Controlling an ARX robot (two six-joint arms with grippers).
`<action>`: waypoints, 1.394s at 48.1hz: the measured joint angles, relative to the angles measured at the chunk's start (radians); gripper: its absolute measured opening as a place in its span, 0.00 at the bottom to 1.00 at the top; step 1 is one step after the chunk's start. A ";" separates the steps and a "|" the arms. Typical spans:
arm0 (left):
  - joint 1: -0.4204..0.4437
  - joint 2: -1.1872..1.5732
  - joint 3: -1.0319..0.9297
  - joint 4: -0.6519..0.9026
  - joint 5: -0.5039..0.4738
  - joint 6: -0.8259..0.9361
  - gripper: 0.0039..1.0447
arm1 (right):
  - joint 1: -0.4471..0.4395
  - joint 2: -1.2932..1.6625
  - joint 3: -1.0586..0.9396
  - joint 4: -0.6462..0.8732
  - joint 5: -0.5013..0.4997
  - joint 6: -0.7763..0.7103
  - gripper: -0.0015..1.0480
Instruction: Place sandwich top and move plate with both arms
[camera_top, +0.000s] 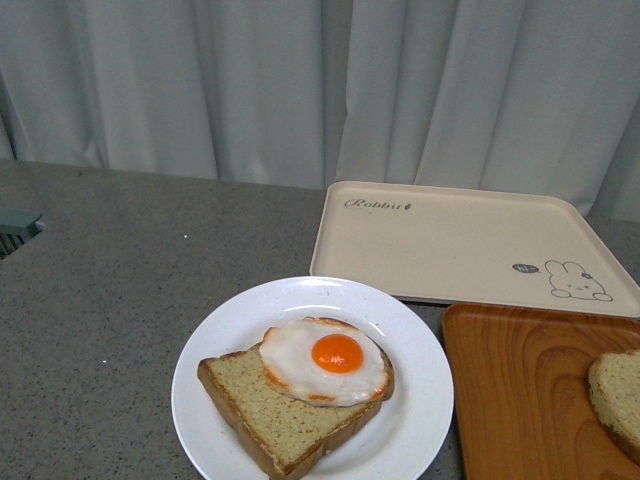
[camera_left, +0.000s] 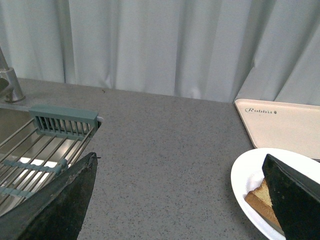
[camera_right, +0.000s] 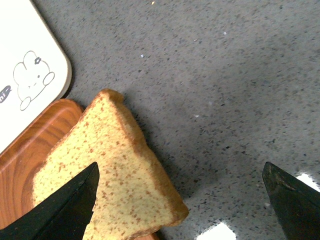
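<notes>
Jaws first: right jaws spread wide, nothing between them; black fingers show at both lower corners of the right wrist view. Left jaws likewise spread and empty, fingers low in the left wrist view. Neither arm shows in the front view.

Sandwich top: flat on the wooden tray, bare face up. It sits off to one finger's side of the right jaws, partly under that finger, not centred in the gap. The rest of the gap is over bare desk. Squarish, so no true long axis. One corner points away from the wrist, so the crust edges run askew to the closing line. It seems to overhang the tray's edge on the desk side. My read: the right arm is the nearer one and needs a sideways shift before closing.

Containers: the plate holds the egg slice with the fried egg on it, and stands just beside the wooden tray. The rabbit tray behind them is bare. The plate's rim lies by one finger of the left jaws, and a sink by the other.
</notes>
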 joint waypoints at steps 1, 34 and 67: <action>0.000 0.000 0.000 0.000 0.000 0.000 0.94 | 0.005 0.003 -0.001 0.005 0.000 0.001 0.91; 0.000 0.000 0.000 0.000 0.000 0.000 0.94 | 0.093 0.098 -0.033 0.121 0.012 0.075 0.91; 0.000 0.000 0.000 0.000 0.000 0.000 0.94 | 0.148 0.206 -0.053 0.251 -0.031 0.104 0.91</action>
